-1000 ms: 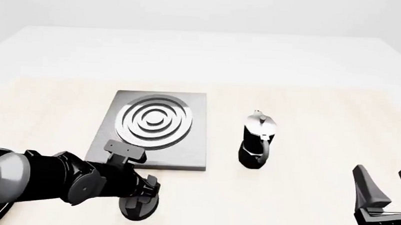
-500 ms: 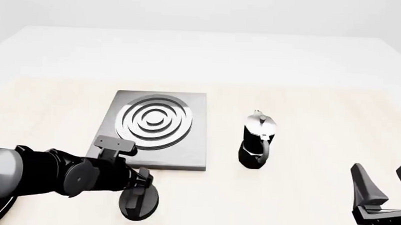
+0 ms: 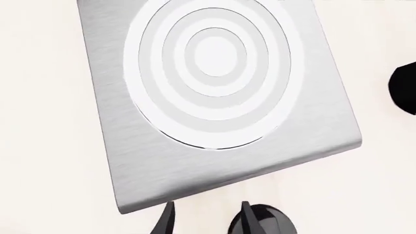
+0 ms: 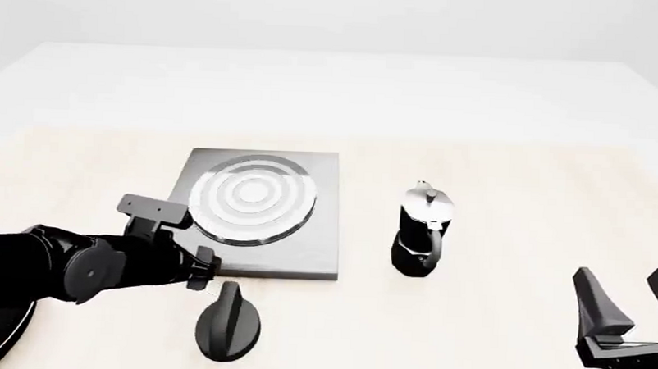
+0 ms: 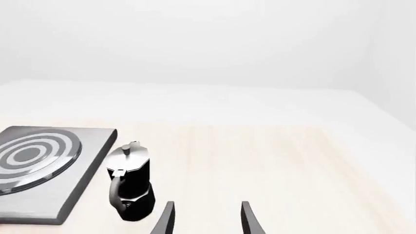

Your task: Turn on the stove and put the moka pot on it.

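Nearest, at the right edge, the right gripper [image 4: 628,314] hangs low with its fingers spread wide and nothing between them. It is well apart from the moka pot [image 4: 419,231], which stands upright on the table [image 4: 525,199], just right of the stove [image 4: 311,233] and not on it. The black knob [image 4: 229,323] sits on the near side of the slab, and the left gripper [image 3: 202,219] is just beside it, empty, its fingers parted with bare table between them. Whether the burner [image 4: 250,200] is actually on cannot be told from its bright rings. Risks, as I judge them: the right fingers closing off-centre on the tall, narrow pot could tip it; a carried pot could clip the slab's right edge; the left arm near the stove could block the set-down.
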Available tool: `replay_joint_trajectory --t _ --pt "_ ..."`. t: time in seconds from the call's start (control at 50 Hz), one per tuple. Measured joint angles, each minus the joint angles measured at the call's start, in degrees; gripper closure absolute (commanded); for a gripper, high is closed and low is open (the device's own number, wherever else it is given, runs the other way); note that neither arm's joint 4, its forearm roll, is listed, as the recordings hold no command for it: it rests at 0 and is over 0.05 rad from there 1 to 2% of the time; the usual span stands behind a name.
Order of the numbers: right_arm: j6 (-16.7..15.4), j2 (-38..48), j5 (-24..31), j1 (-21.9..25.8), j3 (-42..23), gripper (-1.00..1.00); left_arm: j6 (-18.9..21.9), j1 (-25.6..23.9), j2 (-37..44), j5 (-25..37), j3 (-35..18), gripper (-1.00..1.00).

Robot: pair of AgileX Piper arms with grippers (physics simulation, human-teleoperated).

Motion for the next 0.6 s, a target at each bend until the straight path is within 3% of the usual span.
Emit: replay_joint_trajectory --t 0.18,0.32,0.44,0.6 --pt "-0.8 5.2 -2.8 0.9 -0.4 -1.0 1.2 1.6 -3.1 -0.1 0.0 -1.0" --pt "2.3 13.2 -1.4 4.9 -4.7 -1.0 2.4 2.8 -11.6 -0.6 -0.5 -1.0" --pt "4.7 17.5 2.2 9.0 -9.0 -1.0 0.7 4.0 -18.6 -2.6 0.3 -1.0" --pt "8.0 21.9 6.0 13.5 -13.2 -1.0 -4.3 6.7 -24.1 -8.6 3.6 -1.0"
